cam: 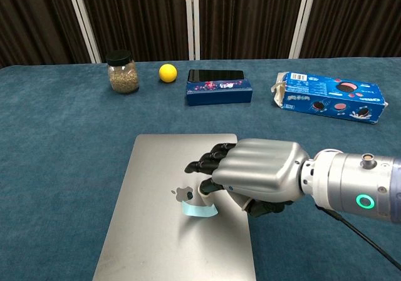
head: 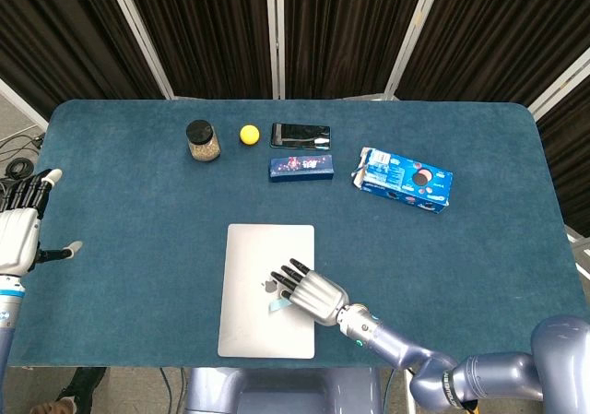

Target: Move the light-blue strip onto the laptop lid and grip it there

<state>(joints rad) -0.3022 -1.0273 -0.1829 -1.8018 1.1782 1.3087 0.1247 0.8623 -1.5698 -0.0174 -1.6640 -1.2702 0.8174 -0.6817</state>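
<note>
Strip (cam: 199, 210), light blue, is shown lying on the laptop lid (cam: 156, 231), just in front of the logo, so the move onto the lid is judged done. The right hand (cam: 254, 174) is laid over it with fingers (cam: 203, 164) curled downward; the strip's near edge shows below them. Whether it is actually pinched cannot be told, so the grip is judged unfinished. The left hand (head: 20, 230) is held with fingers spread and nothing in it, at the table's (head: 138, 211) left edge.
</note>
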